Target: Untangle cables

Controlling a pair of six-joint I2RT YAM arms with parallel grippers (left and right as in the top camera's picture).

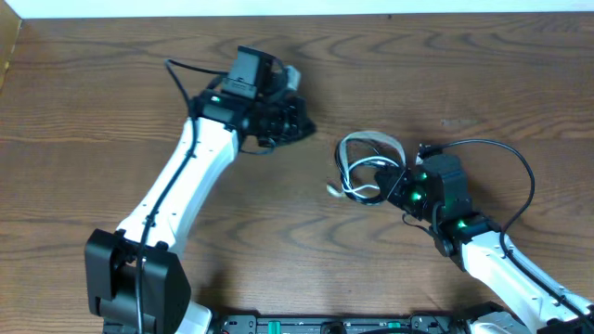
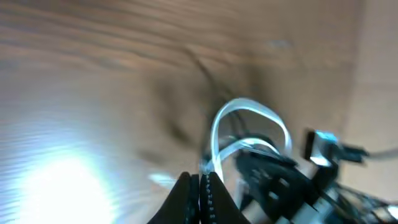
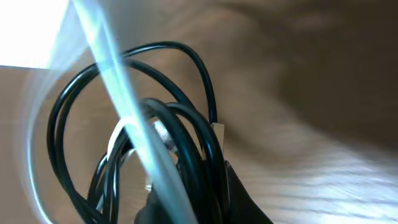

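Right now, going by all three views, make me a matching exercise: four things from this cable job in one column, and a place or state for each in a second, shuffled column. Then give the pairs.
Things
1. left gripper
2. right gripper
3. white cable
4. black cable

Place or state
A. dark coils, tangled with the pale cord
B. shut and empty, apart from the tangle
C. pale arching loop in the tangle
D. at the tangle, coils between its fingers

Pairs: 1-B, 2-D, 3-C, 4-A
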